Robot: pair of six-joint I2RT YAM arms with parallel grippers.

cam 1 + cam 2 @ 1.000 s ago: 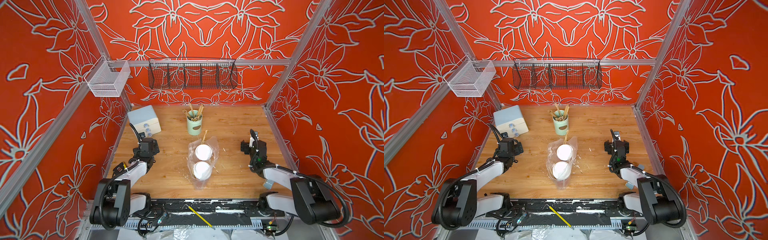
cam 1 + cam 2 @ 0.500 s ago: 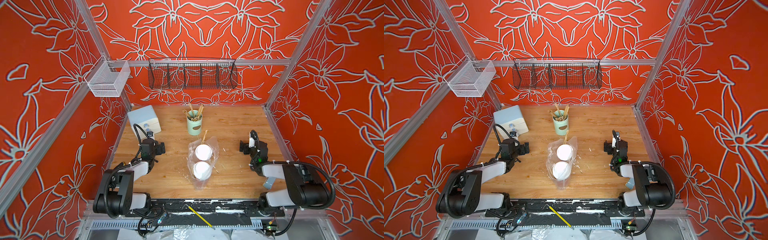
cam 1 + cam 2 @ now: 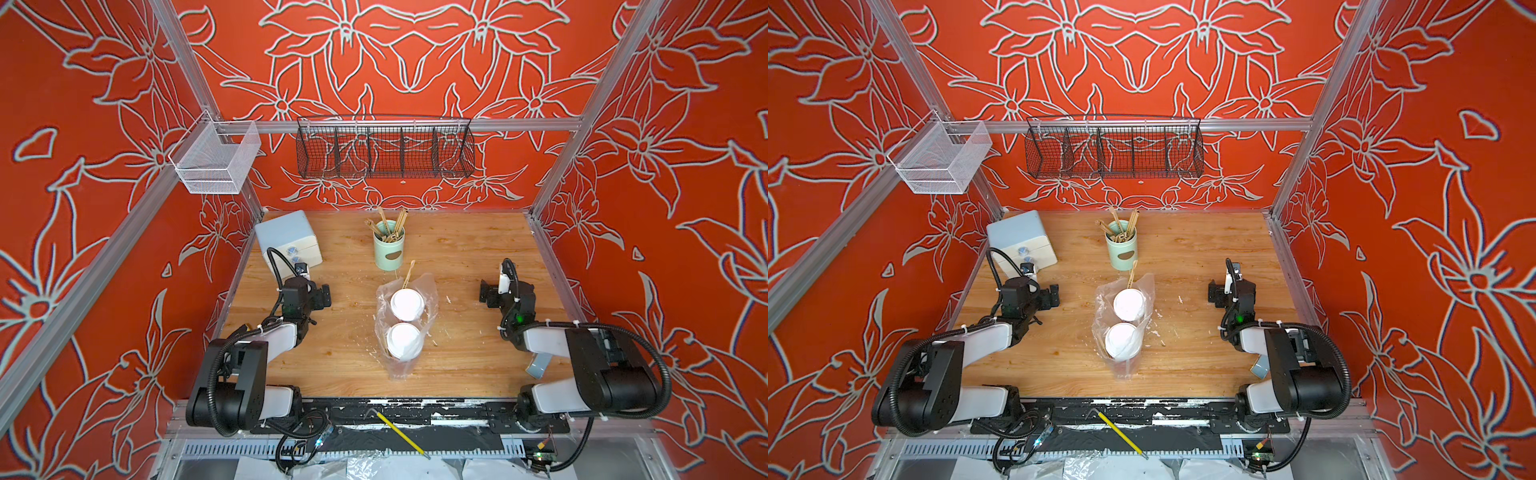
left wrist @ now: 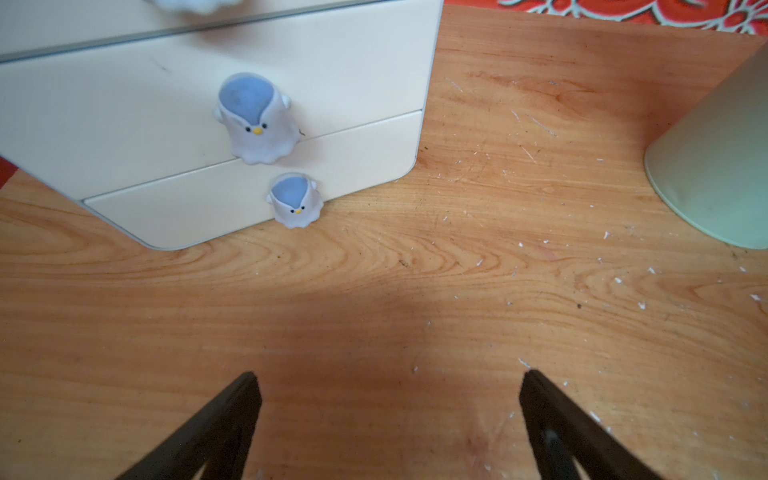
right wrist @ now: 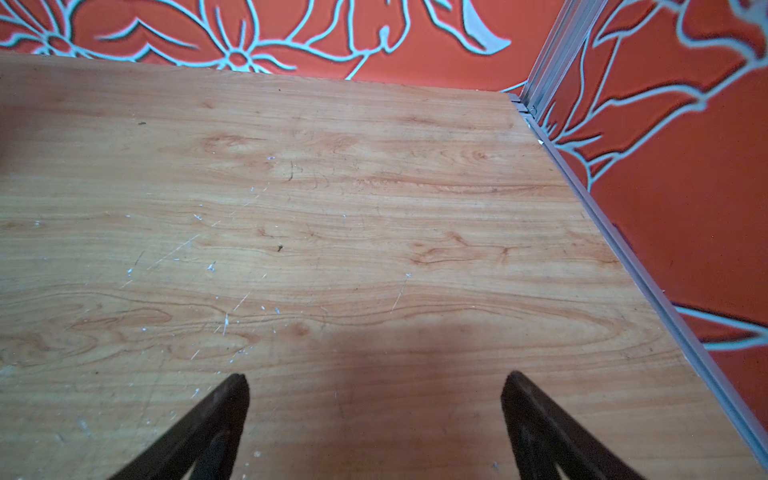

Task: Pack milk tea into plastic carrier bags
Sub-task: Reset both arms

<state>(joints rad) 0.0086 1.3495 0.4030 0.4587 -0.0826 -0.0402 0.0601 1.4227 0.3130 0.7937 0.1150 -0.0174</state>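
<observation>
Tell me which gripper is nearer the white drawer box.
Left. The left gripper sits just in front of the drawer box, jaws open; the right gripper is far off, on the other side of the cups.

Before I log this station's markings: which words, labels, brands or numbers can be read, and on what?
None can be read.
The far cup and near cup show only plain white lids.
The green holder bears a dark oval mark, too small to read.
</observation>
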